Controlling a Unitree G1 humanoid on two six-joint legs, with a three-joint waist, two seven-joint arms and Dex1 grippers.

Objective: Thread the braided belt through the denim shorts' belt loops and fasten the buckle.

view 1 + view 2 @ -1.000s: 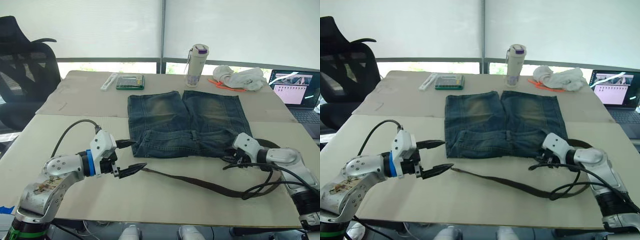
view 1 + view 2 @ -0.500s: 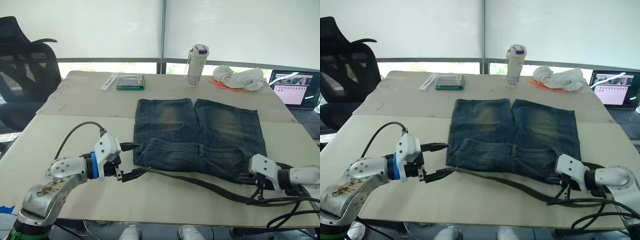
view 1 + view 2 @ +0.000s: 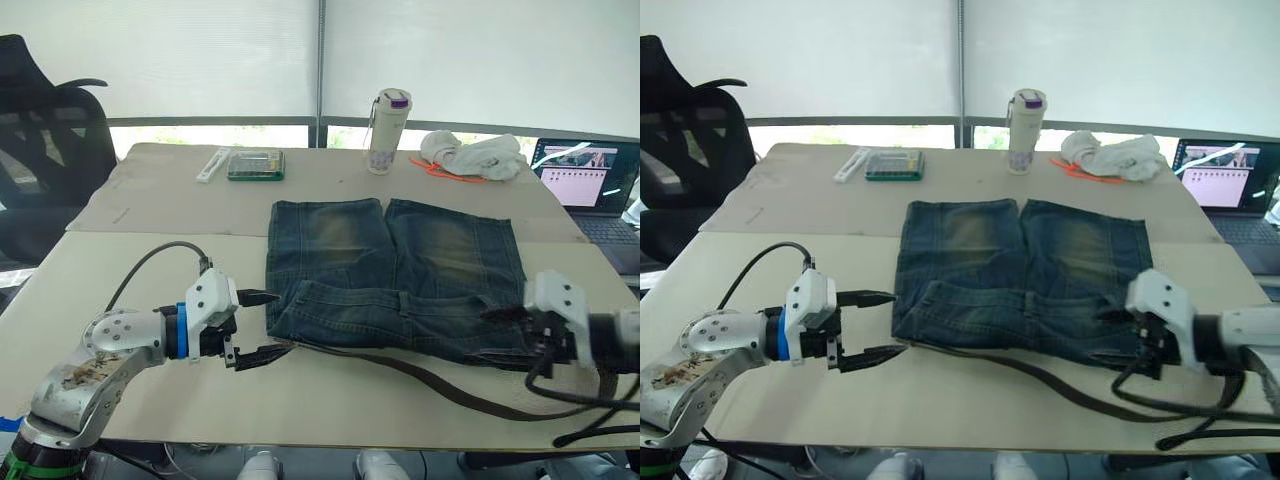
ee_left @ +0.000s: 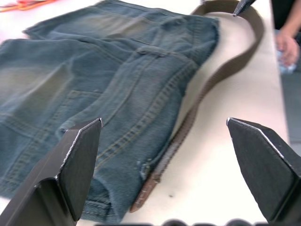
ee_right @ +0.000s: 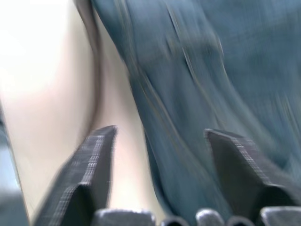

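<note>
Centrally on a beige table (image 3: 150, 250) lie the denim shorts (image 3: 395, 275), flat, waistband toward the bottom of the frame, legs pointing up toward the window. Tabletop is made of two slabs with a seam running across just above the shorts' middle. The braided belt (image 3: 440, 384) lies on the bare surface below the waistband, running from the shorts' lower-left corner diagonally toward the lower right; its left end touches the waistband edge in the left wrist view. Buckle not discernible.

Left gripper (image 3: 258, 326) sits at lower left, just beside the waistband corner, fingers spread apart and empty, the belt end lying between them. Right gripper (image 3: 502, 332) is at the right edge of the shorts, over the waistband's right corner, fingers parted, grasping nothing.

At the far edge of the table: a bottle with a purple cap (image 3: 387, 131) at upper centre, a white cloth bundle (image 3: 470, 156) on something orange to its right, a green box (image 3: 254, 165) and a white strip (image 3: 213, 164) to its left. An open laptop (image 3: 583, 175) stands at the right edge. Black office chair (image 3: 45, 150) at upper left. White roller blinds (image 3: 200, 55) cover the windows behind.
</note>
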